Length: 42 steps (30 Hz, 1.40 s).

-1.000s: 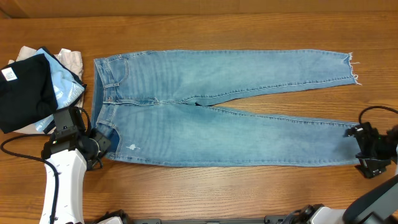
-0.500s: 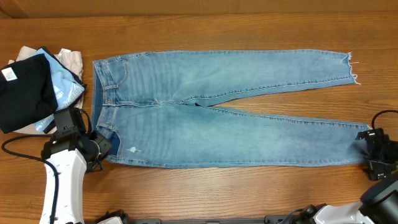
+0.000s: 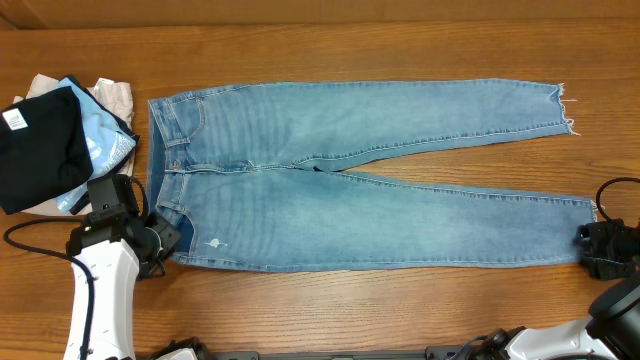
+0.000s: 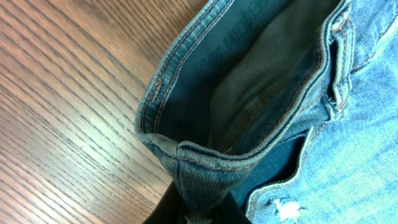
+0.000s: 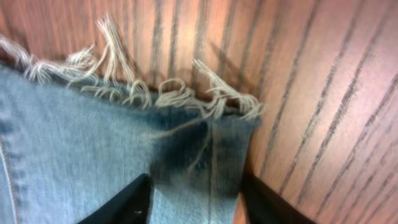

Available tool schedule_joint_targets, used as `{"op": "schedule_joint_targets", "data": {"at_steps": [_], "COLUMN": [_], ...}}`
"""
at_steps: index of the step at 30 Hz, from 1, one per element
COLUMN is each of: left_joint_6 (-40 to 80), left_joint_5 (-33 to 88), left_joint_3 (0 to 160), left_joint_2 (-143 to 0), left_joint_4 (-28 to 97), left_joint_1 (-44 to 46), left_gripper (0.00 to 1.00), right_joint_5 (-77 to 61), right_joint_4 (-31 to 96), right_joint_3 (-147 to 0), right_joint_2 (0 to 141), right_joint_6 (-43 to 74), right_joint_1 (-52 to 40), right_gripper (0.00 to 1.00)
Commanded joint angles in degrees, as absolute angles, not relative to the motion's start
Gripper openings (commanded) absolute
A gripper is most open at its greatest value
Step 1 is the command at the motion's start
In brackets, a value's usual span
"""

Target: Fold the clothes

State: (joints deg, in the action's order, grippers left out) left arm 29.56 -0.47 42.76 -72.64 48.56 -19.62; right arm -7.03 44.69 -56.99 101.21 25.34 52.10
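Note:
The light-blue jeans (image 3: pixel 350 190) lie flat on the wooden table, waist to the left and legs stretching right. My left gripper (image 3: pixel 160 240) is at the near-left corner of the waist. In the left wrist view it (image 4: pixel 202 214) is shut on a bunched fold of the waistband (image 4: pixel 205 168). My right gripper (image 3: pixel 590 250) sits at the end of the near leg. In the right wrist view it (image 5: pixel 196 202) straddles the corner of the frayed hem (image 5: pixel 186 99). Its dark fingers (image 5: pixel 124 199) stand apart with flat denim between them.
A pile at the far left holds a black garment with a white tag (image 3: pixel 35 145), a cyan cloth (image 3: pixel 105 140) and a beige cloth (image 3: pixel 115 95). The far leg's frayed hem (image 3: pixel 560 105) reaches toward the right edge. A black cable (image 3: pixel 615 185) loops by the right arm.
My right gripper has come down at the hem's end, and its jaws have narrowed around the hem corner. The left gripper and the jeans have stayed put.

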Motion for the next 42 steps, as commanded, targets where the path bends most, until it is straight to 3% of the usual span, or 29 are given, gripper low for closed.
{"op": "schedule_joint_targets", "data": {"at_steps": [1, 4, 20, 42], "left_joint_6": [28.18, 26.5, 21.65, 20.8], "left_joint_5": [-0.64, -1.06, -0.84, -0.4], "left_joint_3": [44.05, 44.05, 58.61, 60.93], "left_joint_2": [-71.77, -71.77, -70.5, -48.69], "left_joint_4": [49.08, 49.06, 62.54, 75.07], "left_joint_1": [-20.01, -20.01, -19.92, -19.92], "left_gripper": [0.06, 0.06, 0.04, 0.04], "right_joint_5": [-7.29, -8.82, -13.17, -12.71], "right_joint_4": [44.16, 43.99, 62.22, 75.59], "right_joint_3": [-56.58, -56.69, -75.24, -87.42], "right_joint_2": [102.48, 102.45, 94.89, 85.01], "right_joint_6": [25.82, 25.82, 25.82, 25.1], "right_joint_1": [52.16, 52.14, 52.16, 52.03], "right_gripper": [0.3, 0.04, 0.04, 0.04]}}
